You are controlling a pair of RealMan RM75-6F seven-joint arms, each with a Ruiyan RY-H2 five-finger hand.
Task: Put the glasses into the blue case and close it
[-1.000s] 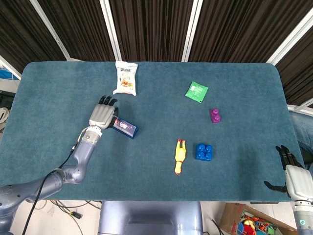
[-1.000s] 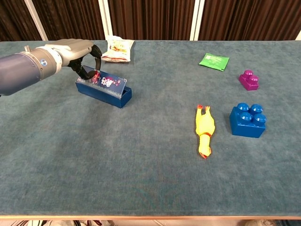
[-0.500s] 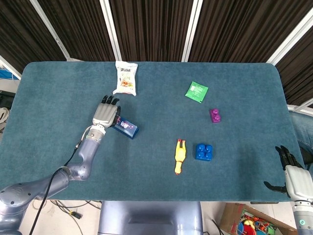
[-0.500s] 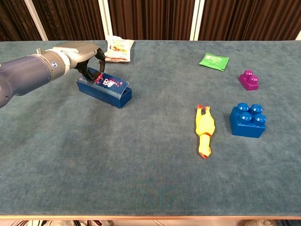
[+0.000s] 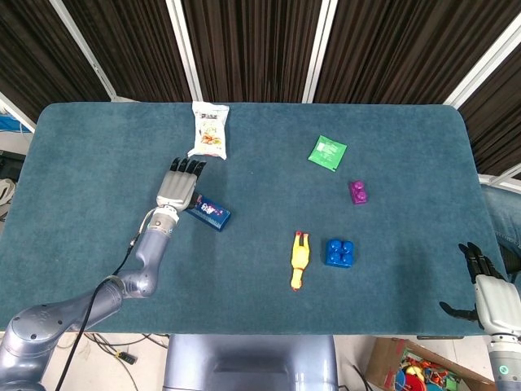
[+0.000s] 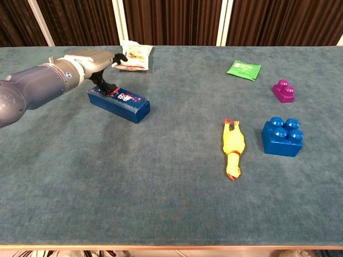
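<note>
Left hand: the grey robot left hand (image 5: 178, 186) is seen at the left end of the blue rectangular glasses case (image 5: 208, 212), palm down, with its dark fingertips (image 5: 188, 165) stretched toward the far edge of the table; nothing is held in it. In the chest view the left hand (image 6: 95, 60) is raised over that end of the case, and a dark finger (image 6: 105, 84) is lowered onto the case's top near its left end (contact is likely but cannot be confirmed).

Right hand: the right hand (image 5: 488, 295) is found off the near right corner of the table, well apart from every object, with its dark fingers spread and nothing grasped.

Case: the blue rectangular glasses case (image 6: 120, 103) is laid on the left half of the teal cloth-covered table (image 5: 98, 163), its lid shut flat and a red and white pattern shown on top; it is set at a slant, its right end nearer the front edge.

Glasses: none can be made out in either view.

Snack packet: a white printed snack packet (image 5: 210, 129) is placed beyond the case, near the far edge.

Green sachet: a flat green square sachet (image 5: 327, 152) is laid on the right half, toward the back.

Purple brick: a small purple studded toy brick (image 5: 357, 192) is set near the sachet, to its right and nearer.

Blue brick: a larger blue studded toy brick (image 5: 339, 252) is set just beside the yellow rubber chicken toy (image 5: 299, 261), which is laid lengthwise on its left.
</note>
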